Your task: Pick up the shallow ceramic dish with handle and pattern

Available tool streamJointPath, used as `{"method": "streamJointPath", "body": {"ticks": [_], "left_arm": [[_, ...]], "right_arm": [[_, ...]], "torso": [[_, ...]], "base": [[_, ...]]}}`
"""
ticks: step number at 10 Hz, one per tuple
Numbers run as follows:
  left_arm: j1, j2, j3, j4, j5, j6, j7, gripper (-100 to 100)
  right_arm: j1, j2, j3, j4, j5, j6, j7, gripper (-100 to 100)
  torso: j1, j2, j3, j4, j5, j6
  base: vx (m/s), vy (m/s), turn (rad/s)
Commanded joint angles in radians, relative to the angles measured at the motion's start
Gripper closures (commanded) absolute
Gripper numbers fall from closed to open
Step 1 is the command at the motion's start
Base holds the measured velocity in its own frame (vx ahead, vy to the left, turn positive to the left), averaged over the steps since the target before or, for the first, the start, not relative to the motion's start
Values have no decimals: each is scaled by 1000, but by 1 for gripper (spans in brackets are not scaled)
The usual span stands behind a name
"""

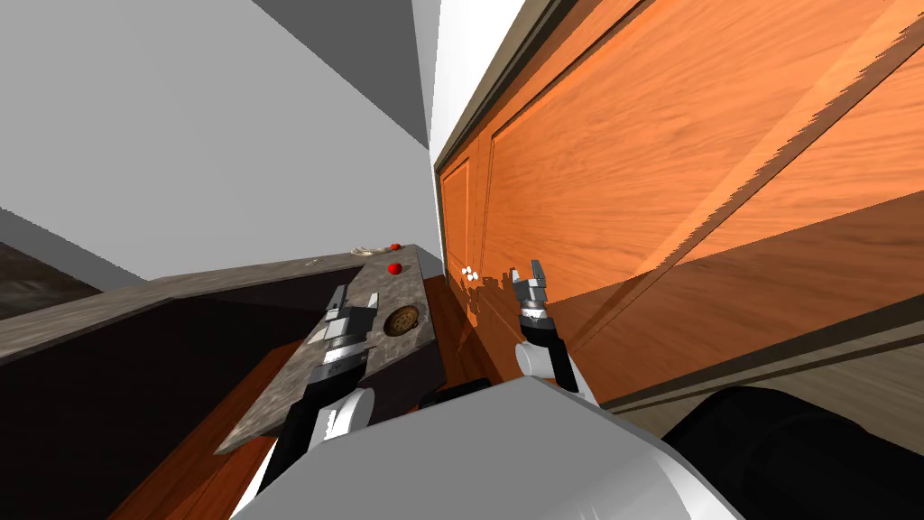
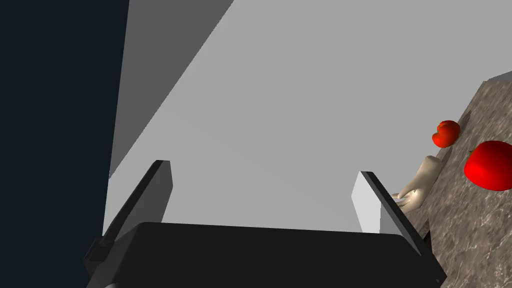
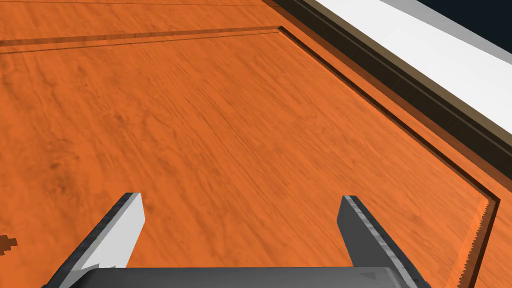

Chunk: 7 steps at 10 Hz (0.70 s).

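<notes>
**Head view:** The left gripper (image 1: 355, 300) hangs over a grey-brown stone counter (image 1: 289, 379), its 2 fingers apart and holding nothing. Just to its right lies a round brown patterned disc (image 1: 401, 320). Ahead of the fingertips sits a near red fruit (image 1: 394, 268). Farther on, well apart from the hand, a pale hand-shaped object lies beside a far red fruit (image 1: 394, 246). The right gripper (image 1: 528, 271) faces an orange wooden cabinet door (image 1: 632, 181).

**Left wrist view:** The left gripper (image 2: 264, 170) is spread wide. Past 1 finger, the pale hand-shaped object lies at the counter (image 2: 475, 240) edge, near both fruits (image 2: 490, 165) (image 2: 446, 133).

**Right wrist view:** The right gripper (image 3: 241, 197) is spread and empty, close to the door (image 3: 225, 110).
</notes>
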Motion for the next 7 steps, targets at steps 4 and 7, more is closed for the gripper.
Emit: {"method": "streamJointPath", "body": {"ticks": [4, 7], "left_arm": [[-17, 72, 33, -13, -11, 94, 20, -100], [-30, 95, 68, -29, -26, 180, 40, -100]], "right_arm": [[0, 0, 0, 0, 0, 0, 0, 0], [0, 0, 0, 0, 0, 0, 0, 0]], "torso": [[-1, 9, 5, 2, 0, 0], [3, 5, 3, 1, 1, 0]], "base": [[-121, -13, 4], [-74, 37, -6]]}}
